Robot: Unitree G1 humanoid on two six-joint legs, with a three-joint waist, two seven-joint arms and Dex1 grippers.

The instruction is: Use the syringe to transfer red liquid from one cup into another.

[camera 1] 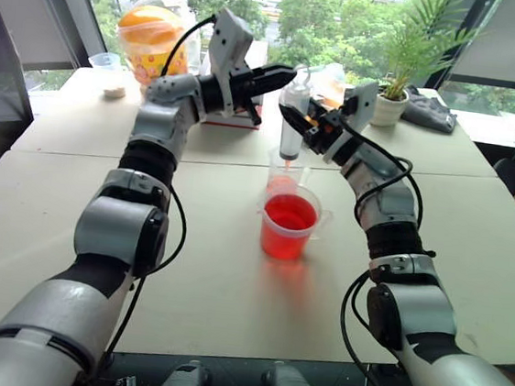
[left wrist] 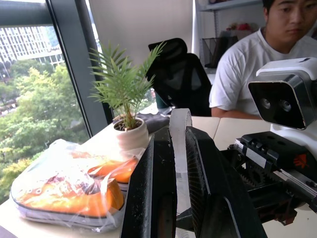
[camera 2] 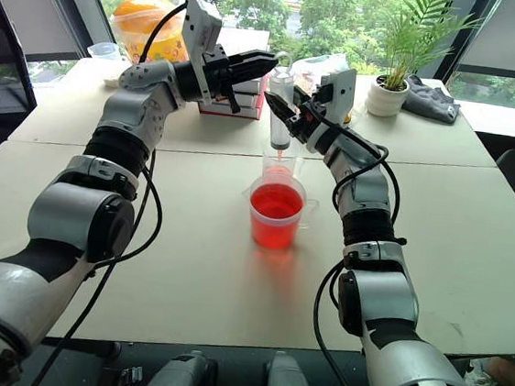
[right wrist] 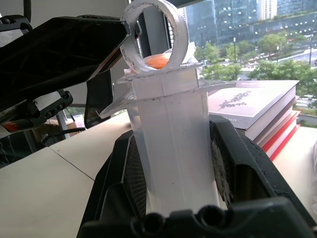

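syringe (camera 1: 292, 123): upright, tip just above the narrow cup (camera 1: 285, 170)
right gripper (camera 1: 294, 121): clamped on syringe barrel
left gripper (camera 1: 284, 72): pinched on plunger ring
red cup (camera 1: 289, 221): in front of narrow cup, touching, holds red liquid (camera 1: 289, 212)

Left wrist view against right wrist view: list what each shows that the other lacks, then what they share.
Left wrist view alone: a potted palm, a bagged orange package, a seated person and the left hand shut on the plunger ring. Right wrist view alone: stacked books, the syringe barrel gripped by the right hand. Both share the plunger ring and the table.
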